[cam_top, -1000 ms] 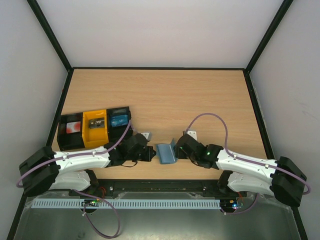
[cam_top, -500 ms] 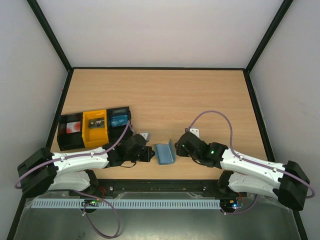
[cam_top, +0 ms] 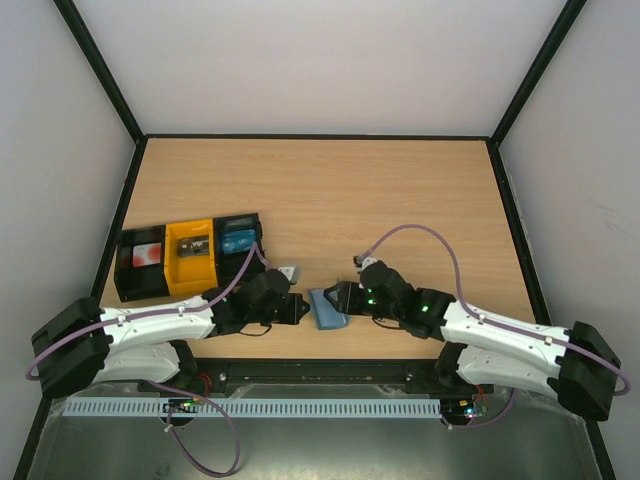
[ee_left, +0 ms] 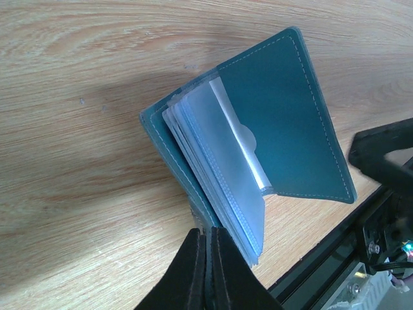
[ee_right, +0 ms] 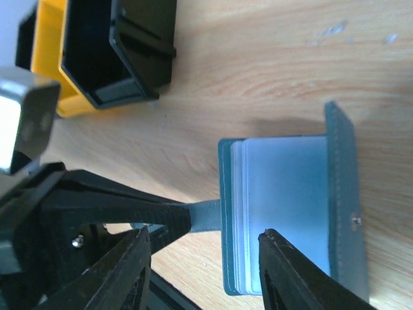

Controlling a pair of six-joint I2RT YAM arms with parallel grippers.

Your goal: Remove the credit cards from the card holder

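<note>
Teal-blue soft folding card holder (cam_top: 326, 308) is held by the left gripper just above the light wood-grain tabletop (cam_top: 330, 190), close to the front edge and a bit left of centre, right between the two arms. From above, its long axis runs roughly front to back, tilted slightly. It's open like a little book. In the left wrist view one cover is swung out to the right with its teal inside showing, and a stack of clear plastic sleeves (ee_left: 222, 174) is fanned between the covers. There's a pale round snap on the inner side, and the right wrist view shows a tiny metal stud (ee_right: 355, 221) on the outer cover, which is seen nearly edge-on there. No print on the sleeves is legible.

The left gripper (ee_left: 206, 237) has its black fingers pressed together, pinching the edge of the lower cover. From the right wrist camera that looks like a paler blue-grey bit of the holder clamped between them.

The right gripper (ee_right: 203, 237) has its fingers (ee_right: 129, 258) spread apart, one in front of the sleeves and the other to the left of the holder. I can't tell if they touch it.

Off to the left, well apart from the holder, is a row of box-shaped trays: a black one (cam_top: 142, 268), a yellow one (cam_top: 191, 258), and another black one (cam_top: 238, 246). Each holds something small, but any labels are too tiny to read.
</note>
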